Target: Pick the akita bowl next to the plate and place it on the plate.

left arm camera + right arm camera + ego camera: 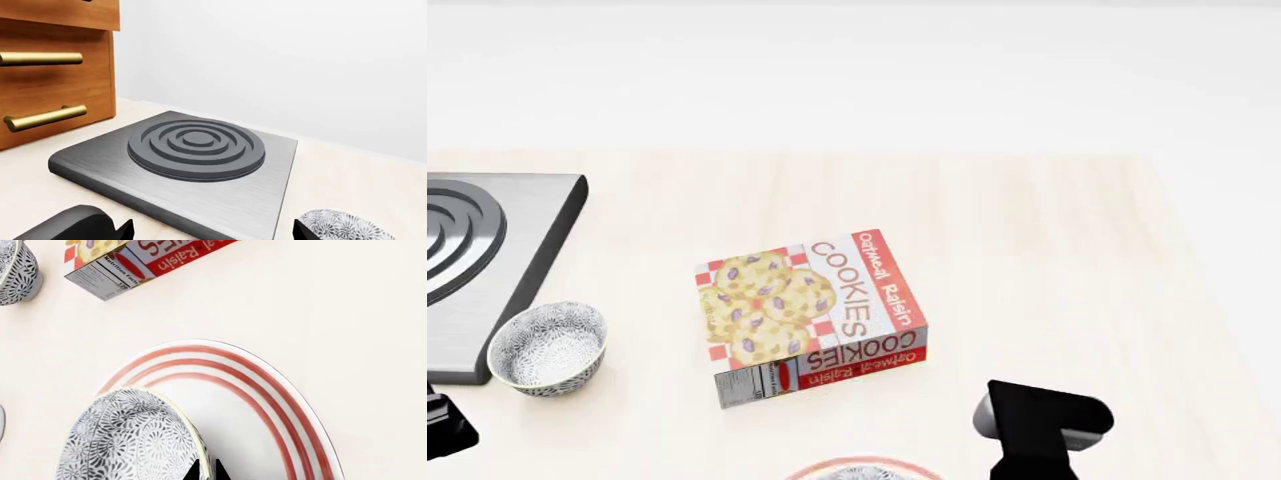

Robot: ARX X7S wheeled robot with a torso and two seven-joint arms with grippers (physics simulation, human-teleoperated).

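In the head view, a grey stove plate [481,260] with round rings lay at the far left of the frame. Just below it, touching its lower corner or very near it, stood a small patterned bowl [549,347]. The left gripper [447,425] showed only as a dark bit at the lower left edge, so I cannot tell if it was wide or narrow. A cookie box [811,318] lay flat in the middle of the table [1054,250]. At the bottom edge, a thin bit of the plate [861,468] showed. The right gripper [1041,430] was the dark shape at the lower right.

In the right wrist view, the akita bowl [133,440] stood on the left part of the plate with red stripes. The right gripper's fingertips [207,471] were pinched close together on the bowl's rim.
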